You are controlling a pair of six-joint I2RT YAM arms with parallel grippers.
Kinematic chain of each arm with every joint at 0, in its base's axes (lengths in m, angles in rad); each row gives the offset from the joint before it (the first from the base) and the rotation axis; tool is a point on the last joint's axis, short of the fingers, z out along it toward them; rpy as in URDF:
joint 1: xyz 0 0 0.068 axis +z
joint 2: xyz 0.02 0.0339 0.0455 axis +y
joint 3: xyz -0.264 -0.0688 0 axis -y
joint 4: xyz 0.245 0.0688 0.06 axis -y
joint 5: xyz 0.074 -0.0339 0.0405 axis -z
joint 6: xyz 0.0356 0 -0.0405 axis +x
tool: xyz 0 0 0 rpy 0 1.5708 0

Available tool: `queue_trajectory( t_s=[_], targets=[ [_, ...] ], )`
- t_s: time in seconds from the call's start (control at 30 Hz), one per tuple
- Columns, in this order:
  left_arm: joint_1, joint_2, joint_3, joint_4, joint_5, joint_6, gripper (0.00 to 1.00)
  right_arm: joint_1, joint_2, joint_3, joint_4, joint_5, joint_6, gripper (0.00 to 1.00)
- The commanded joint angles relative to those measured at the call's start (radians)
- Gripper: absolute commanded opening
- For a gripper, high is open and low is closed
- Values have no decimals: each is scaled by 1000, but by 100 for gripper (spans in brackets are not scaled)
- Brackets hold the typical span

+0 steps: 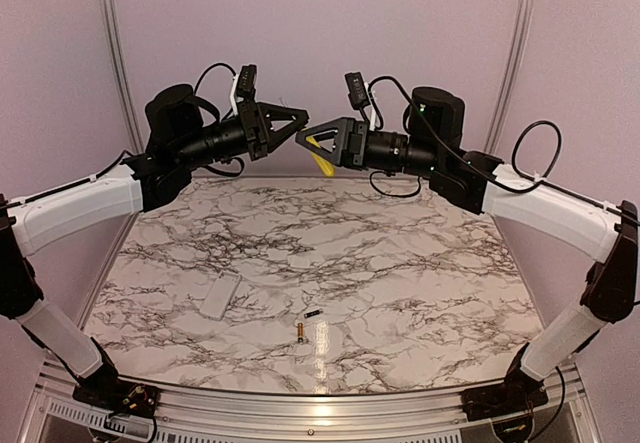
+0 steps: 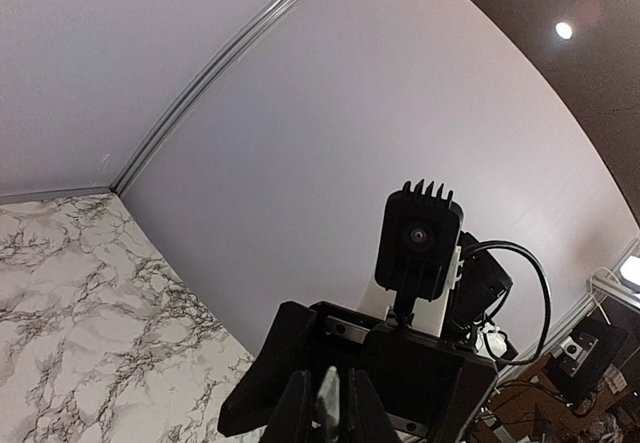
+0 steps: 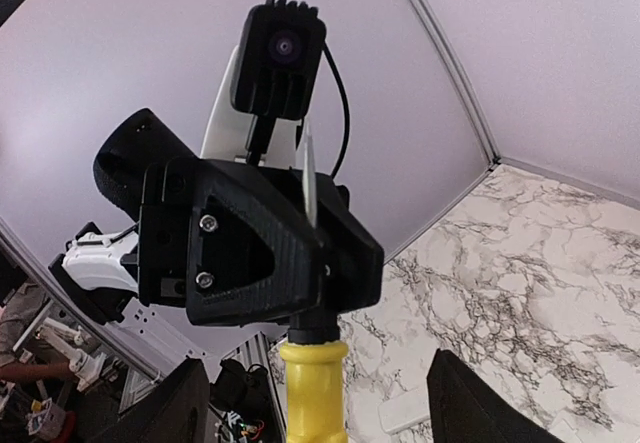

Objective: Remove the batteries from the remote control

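Note:
The white remote control [image 1: 219, 296] lies flat on the marble table, left of centre, and shows again at the bottom of the right wrist view [image 3: 405, 413]. Two batteries rest near the front: a gold one [image 1: 300, 333] and a dark one [image 1: 313, 314]. Both arms are raised high, tip to tip, over the back of the table. My left gripper [image 1: 298, 120] [image 2: 330, 395] is shut on the metal end of a yellow-handled screwdriver [image 1: 322, 152]. My right gripper [image 1: 308, 135] [image 3: 325, 403] stands open, its fingers wide on either side of the yellow handle [image 3: 315, 388] without touching it.
The marble tabletop [image 1: 400, 263] is walled by pale panels with metal corner posts [image 1: 112, 53]. A bright glare patch [image 1: 322, 343] sits beside the batteries. Cables loop off both wrists.

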Motion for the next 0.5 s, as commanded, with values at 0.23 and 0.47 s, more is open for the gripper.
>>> queue_trajectory(
  t_s=[0.23, 0.47],
  targets=[
    [28, -37, -2, -221, -1, 132, 0, -24, -37, 47, -244, 135, -71, 96],
    [28, -30, 41, -540, -46, 297, 0, -109, -93, 22, -376, 242, -83, 98]
  ],
)
